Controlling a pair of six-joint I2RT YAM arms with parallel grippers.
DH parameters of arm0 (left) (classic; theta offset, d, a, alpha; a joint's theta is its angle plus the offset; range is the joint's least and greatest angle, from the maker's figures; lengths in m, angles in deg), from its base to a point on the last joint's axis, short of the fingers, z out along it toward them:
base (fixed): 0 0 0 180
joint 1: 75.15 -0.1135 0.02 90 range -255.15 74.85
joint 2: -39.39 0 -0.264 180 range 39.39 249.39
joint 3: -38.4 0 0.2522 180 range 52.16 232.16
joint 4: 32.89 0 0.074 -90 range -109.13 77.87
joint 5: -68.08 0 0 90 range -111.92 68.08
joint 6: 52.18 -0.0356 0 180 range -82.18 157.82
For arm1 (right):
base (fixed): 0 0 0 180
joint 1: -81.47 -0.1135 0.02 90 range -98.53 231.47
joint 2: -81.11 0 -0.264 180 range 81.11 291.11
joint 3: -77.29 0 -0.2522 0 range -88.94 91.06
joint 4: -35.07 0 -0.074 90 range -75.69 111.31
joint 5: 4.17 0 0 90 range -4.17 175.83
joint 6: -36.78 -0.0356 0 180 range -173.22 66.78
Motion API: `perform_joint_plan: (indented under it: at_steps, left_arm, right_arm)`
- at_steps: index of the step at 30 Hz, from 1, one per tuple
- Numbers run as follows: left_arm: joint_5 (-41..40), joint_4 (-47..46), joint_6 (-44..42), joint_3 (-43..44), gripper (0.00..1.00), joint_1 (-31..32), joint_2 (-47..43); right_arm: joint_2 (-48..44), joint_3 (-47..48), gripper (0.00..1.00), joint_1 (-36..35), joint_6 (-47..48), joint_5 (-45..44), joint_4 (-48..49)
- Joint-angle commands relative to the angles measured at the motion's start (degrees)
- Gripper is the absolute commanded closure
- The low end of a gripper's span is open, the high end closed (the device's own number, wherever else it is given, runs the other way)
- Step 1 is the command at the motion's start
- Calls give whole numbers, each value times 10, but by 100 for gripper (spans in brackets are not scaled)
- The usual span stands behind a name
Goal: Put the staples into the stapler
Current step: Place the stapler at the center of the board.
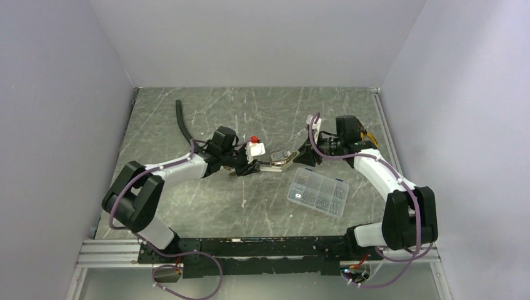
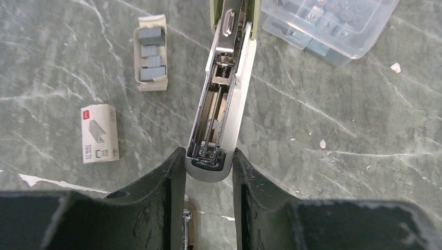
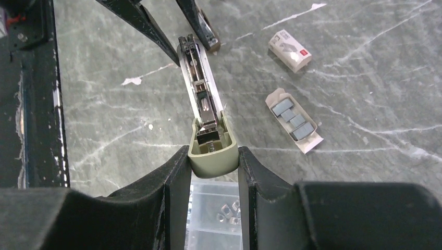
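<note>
Left wrist: left tool [image 2: 208, 156] and right tool [image 3: 212, 152] grip stapler [image 2: 221, 99]; tray [image 2: 151, 85] holds 4 staple strips [image 2: 152, 35].

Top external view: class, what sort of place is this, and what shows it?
Probably a robotics lab test cell: plain walls box in a marble-patterned table, and a left arm and right arm, bolted to a rail, hold a stapler between them.

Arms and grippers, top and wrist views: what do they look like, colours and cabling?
Left arm and right arm: white link shells, black joint housings, a mauve cable looped along each. Left gripper and right gripper have matte black wedge fingers, scuffed at the edges.
</note>
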Motion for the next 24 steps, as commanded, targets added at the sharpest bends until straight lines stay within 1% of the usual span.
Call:
perform_joint_plan:
  at_steps: [1,4,6,9,12,16,22,24]
  left_arm:
    - [-52,34,-17,2,92,12,21]
    - [-70,37,-16,-2,86,25,31]
    - [-84,38,-8,-3,85,35,42]
    - [-104,35,-2,0,81,56,57]
    - [-128,49,4,15,74,70,78]
    - [-141,57,17,27,67,76,97]
    - [-151,67,21,43,60,76,120]
    - [-151,76,24,50,52,76,128]
  right_arm:
    - [9,28,100,7,74,-22,10]
    - [12,26,100,2,90,-28,4]
    - [12,23,100,-4,101,-35,1]
    - [13,11,100,-16,107,-45,8]
    - [18,2,100,-30,111,-58,15]
    - [33,3,100,-33,114,-61,15]
    - [65,-1,100,-34,139,-65,10]
    - [74,-2,100,-34,151,-68,2]
